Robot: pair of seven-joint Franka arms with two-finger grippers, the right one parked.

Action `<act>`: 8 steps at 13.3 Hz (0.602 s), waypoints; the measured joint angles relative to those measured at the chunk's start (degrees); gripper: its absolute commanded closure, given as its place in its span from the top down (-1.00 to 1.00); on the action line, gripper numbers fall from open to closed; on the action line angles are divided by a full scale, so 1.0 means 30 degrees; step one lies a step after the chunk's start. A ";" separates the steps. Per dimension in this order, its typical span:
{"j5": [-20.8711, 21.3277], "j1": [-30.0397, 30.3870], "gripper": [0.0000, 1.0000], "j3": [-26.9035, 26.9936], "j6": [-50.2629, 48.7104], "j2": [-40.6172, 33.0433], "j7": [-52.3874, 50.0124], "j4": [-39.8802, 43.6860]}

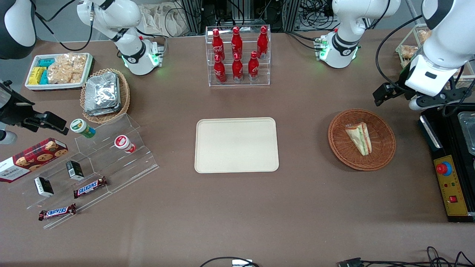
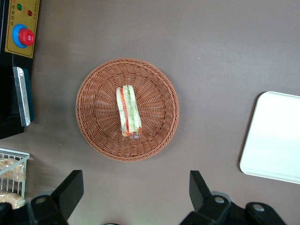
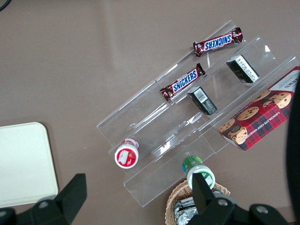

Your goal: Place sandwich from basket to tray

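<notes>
One sandwich (image 2: pixel 128 111) in basket (image 2: pixel 98 136); hand (image 2: pixel 136 190) spread wide above, fingertips cropped.

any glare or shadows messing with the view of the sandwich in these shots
Front view: even light, the sandwich clear in the basket, soft shadow beside the basket. Left wrist view: a small glint on the wrap, the tray washed out white; the gripper hangs open above the table, casting no shadow on the sandwich.
</notes>
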 measured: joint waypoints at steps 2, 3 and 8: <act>-0.0047 0.0000 1.00 0.0031 -0.0193 0.0012 0.0000 0.0048; -0.0056 0.0000 1.00 0.0078 -0.0300 0.0039 0.0000 0.0048; -0.0052 0.0001 1.00 0.0453 -0.0194 0.0260 -0.0006 -0.1020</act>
